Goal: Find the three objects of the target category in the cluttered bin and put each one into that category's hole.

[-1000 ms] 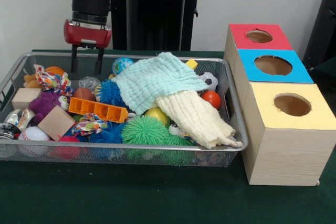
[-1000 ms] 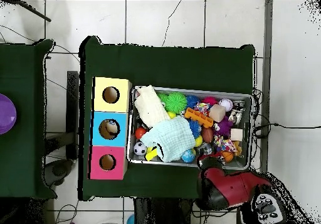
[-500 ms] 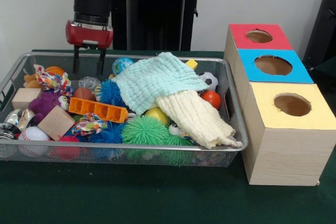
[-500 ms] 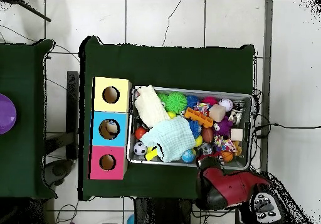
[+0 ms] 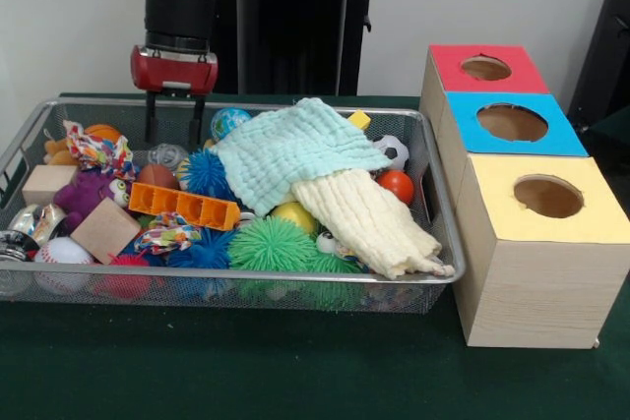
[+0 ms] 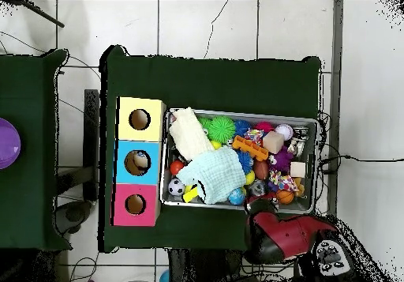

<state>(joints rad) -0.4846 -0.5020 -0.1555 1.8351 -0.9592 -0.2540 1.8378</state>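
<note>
Over the last second the gripper (image 5: 174, 131) has drifted a little toward the pale green cloth (image 5: 295, 150), hovering over the far rim of the wire bin (image 5: 445, 243) with fingers parted and empty, so nothing is picked yet. The target category is unclear, but the likeliest candidates, the small balls, lie close: a blue globe ball (image 5: 228, 122) between gripper and cloth, others around it.

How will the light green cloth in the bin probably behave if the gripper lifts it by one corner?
The light green cloth is draped loosely over the toys, so it probably hangs limp. Its waffle texture suggests an easy grip. It overlaps the cream cloth, which may drag along, and balls beneath could roll.
</note>
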